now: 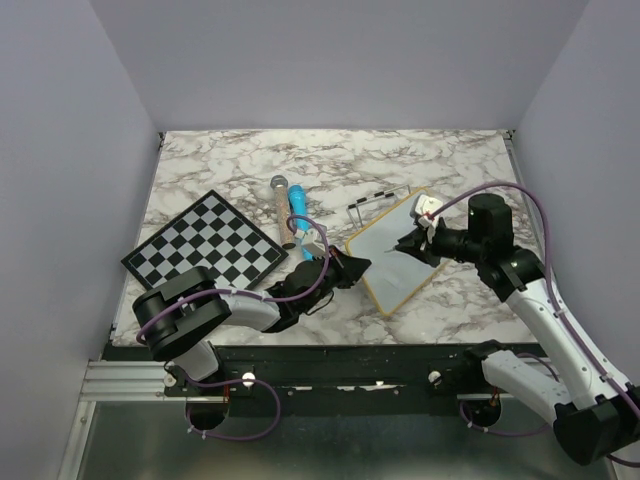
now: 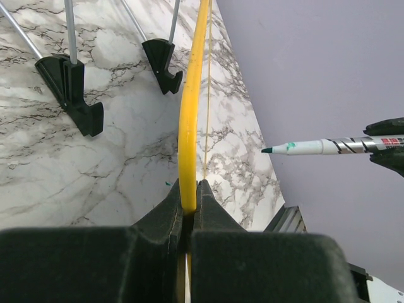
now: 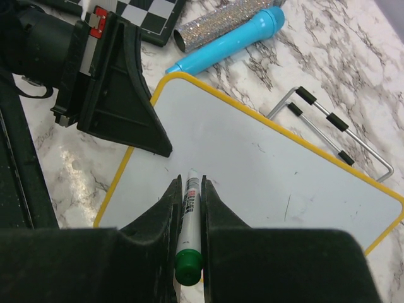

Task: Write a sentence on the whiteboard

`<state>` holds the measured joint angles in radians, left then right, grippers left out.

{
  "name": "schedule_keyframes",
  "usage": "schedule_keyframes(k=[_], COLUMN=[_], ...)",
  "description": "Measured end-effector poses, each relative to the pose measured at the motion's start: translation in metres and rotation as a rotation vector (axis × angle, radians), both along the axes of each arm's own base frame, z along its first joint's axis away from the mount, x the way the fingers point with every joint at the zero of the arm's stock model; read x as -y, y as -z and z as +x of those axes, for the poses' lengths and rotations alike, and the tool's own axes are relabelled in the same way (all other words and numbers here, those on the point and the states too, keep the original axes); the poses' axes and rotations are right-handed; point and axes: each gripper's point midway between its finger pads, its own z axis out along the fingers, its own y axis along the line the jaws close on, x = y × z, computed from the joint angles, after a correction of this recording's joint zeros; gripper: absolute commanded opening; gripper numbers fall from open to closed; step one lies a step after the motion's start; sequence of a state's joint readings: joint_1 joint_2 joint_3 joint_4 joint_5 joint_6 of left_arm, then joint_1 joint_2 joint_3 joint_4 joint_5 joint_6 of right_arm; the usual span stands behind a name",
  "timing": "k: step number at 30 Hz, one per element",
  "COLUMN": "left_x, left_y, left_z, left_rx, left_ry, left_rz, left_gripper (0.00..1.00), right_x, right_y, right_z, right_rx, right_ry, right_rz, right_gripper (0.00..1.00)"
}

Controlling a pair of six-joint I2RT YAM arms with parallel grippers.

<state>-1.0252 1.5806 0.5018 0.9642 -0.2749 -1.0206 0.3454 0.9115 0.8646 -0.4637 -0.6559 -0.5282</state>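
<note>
The board (image 1: 392, 272) lies tilted on the marble bench (image 1: 250, 160), right of centre, its near-left corner raised. The left tool (image 1: 352, 268) is pressed together on the yellow frame at that near-left edge, pinching it. The right tool (image 1: 413, 243) reaches in from the right, pinching a marker (image 3: 189, 205) between its fingers, green end toward the wrist. The tip points at the white face and stands a little apart from it in the left wrist view. The face shows only a few faint specks. A wire stand (image 3: 344, 129) with black feet (image 2: 72, 95) lies just beyond the far edge. Farther left lie a blue microphone (image 1: 298, 212), a glitter tube (image 3: 221, 19) and a chessboard (image 1: 205, 250).
</note>
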Motion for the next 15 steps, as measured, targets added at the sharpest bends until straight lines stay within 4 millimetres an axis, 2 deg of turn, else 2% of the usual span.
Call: schedule_keyframes(k=[6,15], left_x=[0.000,0.000], left_y=[0.000,0.003], left_z=[0.001,0.001], left_rx=[-0.001,-0.015], left_ry=[0.002,-0.001], left_rz=[-0.003,-0.010], left_gripper=[0.00,0.00], right_x=[-0.009,-0.012], right_y=[-0.003,-0.006], right_z=[0.000,0.006], right_rx=[-0.025,-0.005], right_ry=[-0.049,-0.058], right_rz=[0.021,0.027], right_gripper=[0.01,0.00])
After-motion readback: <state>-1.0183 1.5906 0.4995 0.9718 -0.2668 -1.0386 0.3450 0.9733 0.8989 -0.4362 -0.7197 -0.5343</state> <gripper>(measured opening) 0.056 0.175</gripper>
